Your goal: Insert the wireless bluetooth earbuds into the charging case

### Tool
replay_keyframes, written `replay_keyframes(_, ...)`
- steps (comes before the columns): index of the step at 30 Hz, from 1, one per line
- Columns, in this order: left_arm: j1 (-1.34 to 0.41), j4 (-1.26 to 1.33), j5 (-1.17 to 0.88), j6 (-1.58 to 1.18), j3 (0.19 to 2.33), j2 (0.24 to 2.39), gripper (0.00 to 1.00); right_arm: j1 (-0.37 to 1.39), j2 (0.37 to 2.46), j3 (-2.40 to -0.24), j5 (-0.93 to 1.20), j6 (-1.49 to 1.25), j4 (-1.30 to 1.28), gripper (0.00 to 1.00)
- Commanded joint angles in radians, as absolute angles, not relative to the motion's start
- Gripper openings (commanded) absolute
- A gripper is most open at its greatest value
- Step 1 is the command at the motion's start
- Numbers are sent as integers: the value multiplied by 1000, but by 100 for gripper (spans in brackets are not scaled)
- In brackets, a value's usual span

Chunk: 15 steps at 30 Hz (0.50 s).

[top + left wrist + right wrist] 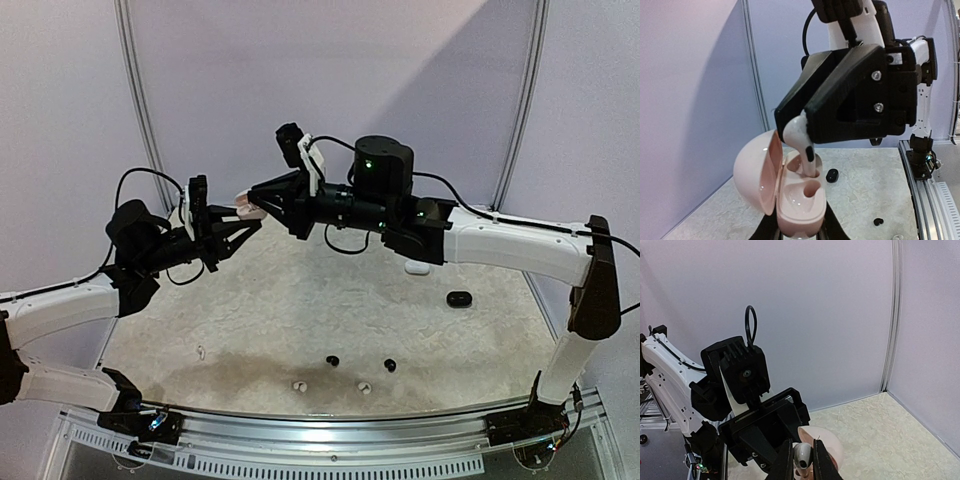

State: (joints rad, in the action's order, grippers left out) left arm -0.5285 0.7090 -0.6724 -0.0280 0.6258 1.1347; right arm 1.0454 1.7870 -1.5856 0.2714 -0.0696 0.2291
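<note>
Two arms meet in the air above the table (250, 300), each clenched on its own piece. The left gripper (240, 212) is clamped around the lower body of a pink charging case (800, 205), holding it raised with its lid (752, 175) swung open to the left. The right gripper (262, 203) pinches a single white earbud (797, 135) by its rounded head, the jaws closed tight on it from either side. In the left wrist view this earbud hangs directly below the right gripper's black housing, tilted, with its stem reaching down into the rear socket of the case. The bud's head is above the case's rim, so it is not fully seated. The front socket beside it is bare. From the right wrist view the earbud sits between the two dark fingers (785, 462), with the pink case just behind and below it.

On the table well below the two grippers lie two black earbuds (332, 360) (390, 366), and nearer the front edge two white earbuds (298, 386) (365, 388). A black case (459, 299) rests closed toward the right side, and a white case (418, 266) shows partly under the right arm.
</note>
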Motion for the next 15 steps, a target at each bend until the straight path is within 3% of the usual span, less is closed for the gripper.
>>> replay_keyframes(1, -538, 721, -672, -32, 642, 1134, 0, 1029, 1771, -1538, 257, -103, 255, 0)
replay_keyframes(3, -539, 722, -672, -33, 641, 1134, 0, 1028, 1775, -1529, 261, -114, 267, 0)
replay_keyframes(8, -538, 725, -669, -34, 640, 1132, 0, 1025, 1782, -1509, 253, -129, 268, 12)
replay_keyframes(15, -539, 724, -669, -35, 640, 1132, 0, 1017, 1774, -1483, 241, -145, 285, 17)
